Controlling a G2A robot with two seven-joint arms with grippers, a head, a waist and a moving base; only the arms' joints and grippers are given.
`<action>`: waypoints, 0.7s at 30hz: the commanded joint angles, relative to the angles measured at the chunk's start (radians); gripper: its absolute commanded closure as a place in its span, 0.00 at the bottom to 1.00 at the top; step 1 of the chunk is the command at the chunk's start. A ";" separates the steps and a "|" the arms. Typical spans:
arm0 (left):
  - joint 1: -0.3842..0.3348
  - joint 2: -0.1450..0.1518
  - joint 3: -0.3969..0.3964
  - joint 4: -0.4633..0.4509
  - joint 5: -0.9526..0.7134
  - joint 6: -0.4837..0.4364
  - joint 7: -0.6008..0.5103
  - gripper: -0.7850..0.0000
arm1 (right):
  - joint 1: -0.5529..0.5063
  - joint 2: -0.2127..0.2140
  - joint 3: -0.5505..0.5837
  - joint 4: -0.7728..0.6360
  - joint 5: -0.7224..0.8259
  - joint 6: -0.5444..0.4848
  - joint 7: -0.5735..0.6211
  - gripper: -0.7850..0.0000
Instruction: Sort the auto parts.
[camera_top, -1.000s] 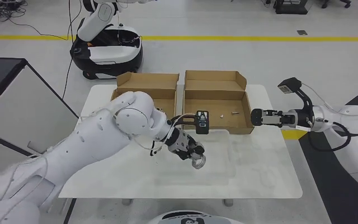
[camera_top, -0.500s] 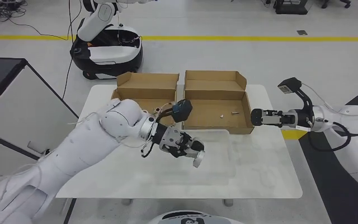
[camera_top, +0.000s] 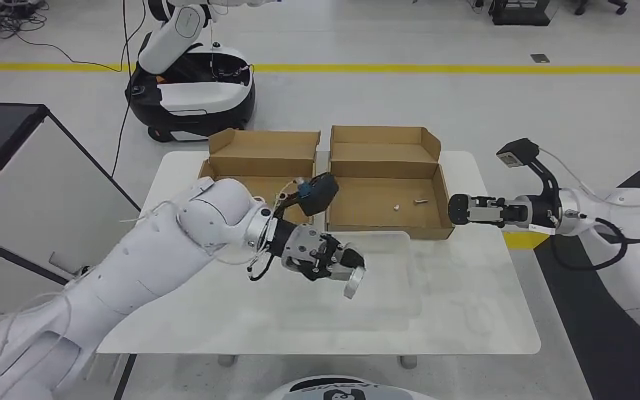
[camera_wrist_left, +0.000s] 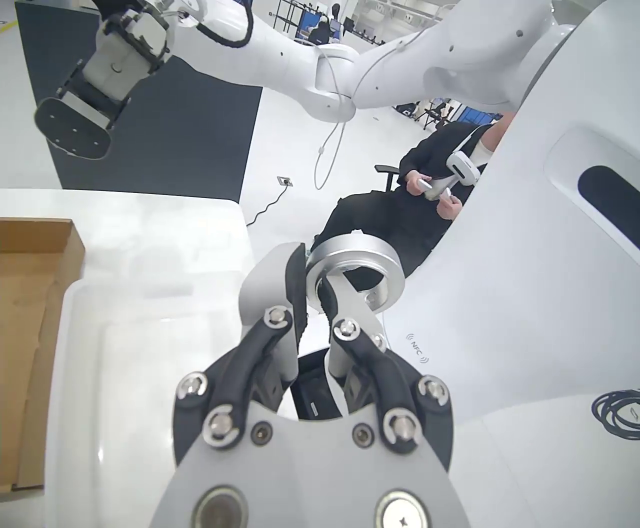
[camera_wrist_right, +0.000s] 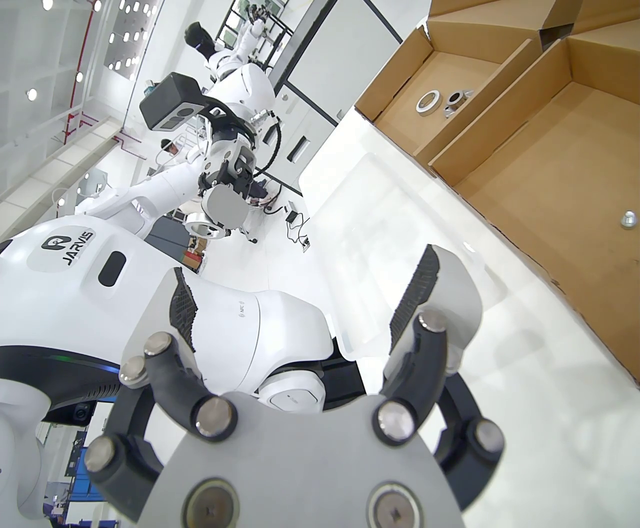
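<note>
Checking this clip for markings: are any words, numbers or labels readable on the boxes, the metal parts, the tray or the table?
Held ring in the left gripper: none.
Left box and right box: plain cardboard, none.
Loose ring, collar and stud in the boxes: too small to tell.
Tray and table: none.

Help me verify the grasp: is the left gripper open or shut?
Shut: the left gripper pinches the metal ring, one finger through its hole, one outside.
</note>
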 joint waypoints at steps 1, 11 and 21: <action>0.014 -0.004 -0.027 0.006 0.003 -0.020 0.096 1.00 | 0.000 0.000 0.000 0.000 0.000 0.000 0.000 0.00; 0.068 -0.027 -0.113 -0.048 -0.051 -0.093 0.299 1.00 | 0.000 0.000 0.000 0.000 0.000 0.000 0.000 0.00; 0.124 -0.064 -0.200 -0.113 -0.485 -0.093 0.057 1.00 | 0.000 0.000 0.000 0.000 0.000 0.000 0.000 0.00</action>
